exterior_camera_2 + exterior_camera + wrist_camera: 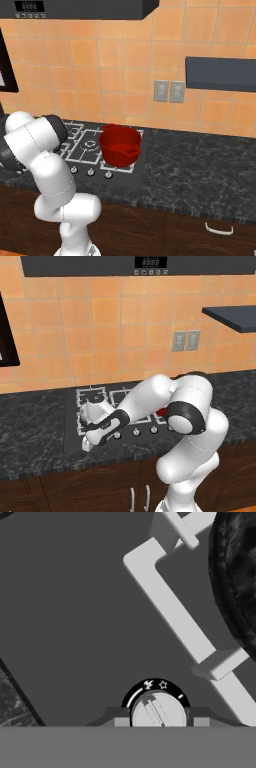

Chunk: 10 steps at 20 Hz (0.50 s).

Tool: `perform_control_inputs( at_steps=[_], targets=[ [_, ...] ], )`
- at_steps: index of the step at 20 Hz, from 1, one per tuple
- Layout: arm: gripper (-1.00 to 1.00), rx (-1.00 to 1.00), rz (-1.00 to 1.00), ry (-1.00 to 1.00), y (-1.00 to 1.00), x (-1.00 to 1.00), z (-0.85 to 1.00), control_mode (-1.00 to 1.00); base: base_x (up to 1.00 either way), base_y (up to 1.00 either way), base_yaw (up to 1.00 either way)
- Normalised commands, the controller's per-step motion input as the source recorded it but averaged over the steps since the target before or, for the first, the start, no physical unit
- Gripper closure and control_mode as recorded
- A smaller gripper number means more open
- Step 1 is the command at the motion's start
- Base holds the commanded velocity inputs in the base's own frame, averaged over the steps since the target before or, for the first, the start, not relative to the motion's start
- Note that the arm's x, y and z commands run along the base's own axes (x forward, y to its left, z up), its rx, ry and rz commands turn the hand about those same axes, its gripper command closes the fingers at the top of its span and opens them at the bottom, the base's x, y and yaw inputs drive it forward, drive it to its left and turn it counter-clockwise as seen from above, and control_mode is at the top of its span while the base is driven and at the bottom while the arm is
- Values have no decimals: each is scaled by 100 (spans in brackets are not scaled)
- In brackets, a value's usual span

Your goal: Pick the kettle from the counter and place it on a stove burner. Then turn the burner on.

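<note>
**Q:** Where is the kettle (95, 407), and how does it look?

**A:** It stands on the stove burner (90, 395), on the wire grate at the left end of the stove (72, 428). In the left base view it is mostly hidden behind the arm's wrist. In the hand view, a dark, curved, mottled body beside the pale grate bars appears to be its side. Handle and spout cannot be made out.

**Q:** What stands at the other end of the stove?

**A:** A red pot (120, 145) with two handles, on the right-hand grate. The dark marbled surface (200, 170) adjoins the stove on both sides.

**Q:** Where is the gripper (86, 445), and how do the jaws stand?

**A:** It points down at the stove's front left corner. The jaws are parted, one tip on each side of a round knob (158, 710) ringed with white marks. Whether they press on it cannot be told.
</note>
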Motion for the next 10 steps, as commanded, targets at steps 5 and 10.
perform_control_inputs(
  at_steps=[5,10],
  targets=[
    [100,0,0,-14,-19,-49,0,-100,0,0,0],
    [100,0,0,-10,-13,-36,3,-100,0,0,0]
  ],
)
